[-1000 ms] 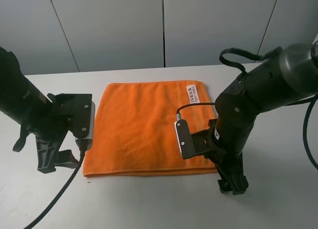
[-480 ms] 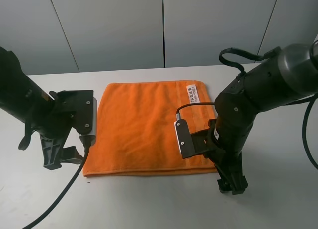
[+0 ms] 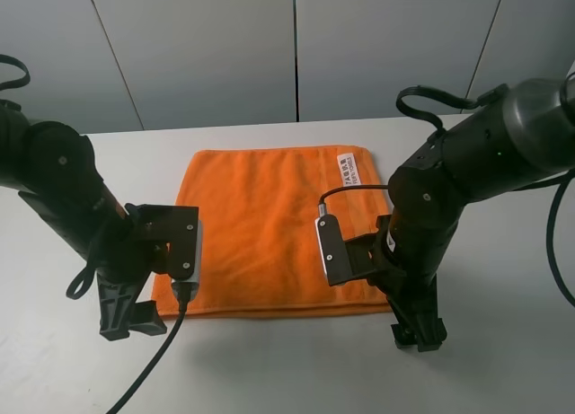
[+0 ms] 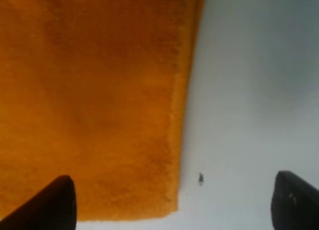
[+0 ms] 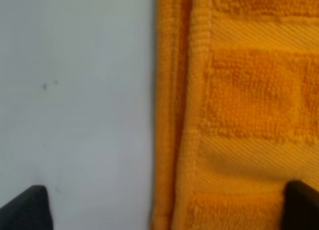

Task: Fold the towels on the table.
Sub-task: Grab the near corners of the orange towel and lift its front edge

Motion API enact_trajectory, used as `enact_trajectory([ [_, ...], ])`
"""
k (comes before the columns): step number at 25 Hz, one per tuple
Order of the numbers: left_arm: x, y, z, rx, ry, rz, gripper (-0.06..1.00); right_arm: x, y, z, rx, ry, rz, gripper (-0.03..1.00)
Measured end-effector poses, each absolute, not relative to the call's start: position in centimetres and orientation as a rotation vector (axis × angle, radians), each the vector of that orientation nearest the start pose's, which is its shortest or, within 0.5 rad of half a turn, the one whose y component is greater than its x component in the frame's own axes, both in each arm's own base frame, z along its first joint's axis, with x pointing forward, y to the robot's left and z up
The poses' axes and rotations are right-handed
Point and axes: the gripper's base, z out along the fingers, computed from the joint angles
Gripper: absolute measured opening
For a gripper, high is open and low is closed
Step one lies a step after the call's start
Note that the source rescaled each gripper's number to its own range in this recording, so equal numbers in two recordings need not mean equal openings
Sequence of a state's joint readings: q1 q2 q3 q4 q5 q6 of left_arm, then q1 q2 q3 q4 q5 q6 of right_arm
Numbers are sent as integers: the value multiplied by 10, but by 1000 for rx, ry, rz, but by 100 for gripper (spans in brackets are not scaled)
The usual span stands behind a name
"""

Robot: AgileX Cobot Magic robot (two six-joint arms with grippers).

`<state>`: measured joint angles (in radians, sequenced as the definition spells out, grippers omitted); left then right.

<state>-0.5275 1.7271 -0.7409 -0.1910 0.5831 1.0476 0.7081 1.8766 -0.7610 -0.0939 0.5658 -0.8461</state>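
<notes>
Orange terry towel (image 3: 269,221): one item, roughly square, lying flat at the middle of the white table (image 3: 287,369). A small white printed label (image 3: 349,170) sits at its far right corner, and a woven border band (image 5: 259,35) shows in the right wrist view.

Left gripper (image 3: 126,317): low at the towel's near left corner, jaws spread wide, one finger over cloth and the other over bare table, nothing held.

Right gripper (image 3: 419,329): low at the near right corner, jaws likewise wide apart, straddling the towel's edge, empty.
</notes>
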Motion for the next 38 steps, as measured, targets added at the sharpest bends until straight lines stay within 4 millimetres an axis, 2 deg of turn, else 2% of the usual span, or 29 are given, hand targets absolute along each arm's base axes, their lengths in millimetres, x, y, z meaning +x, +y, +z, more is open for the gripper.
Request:
enact_trajectory([
  [6,221,-147,107,1955,2377,-185,100,206,173,86,-2271,2192,-49,100],
  [12,224,-149,106,1876,2396,-182,100,206,175,86,-2230,2214,-22,100],
  [22,219,-159,98,1955,2334,-138,100,206,176,87,-2213,2221,-13,100],
  [38,225,-160,98,1896,2321,-81,100,206,176,86,-2206,2221,-11,100],
])
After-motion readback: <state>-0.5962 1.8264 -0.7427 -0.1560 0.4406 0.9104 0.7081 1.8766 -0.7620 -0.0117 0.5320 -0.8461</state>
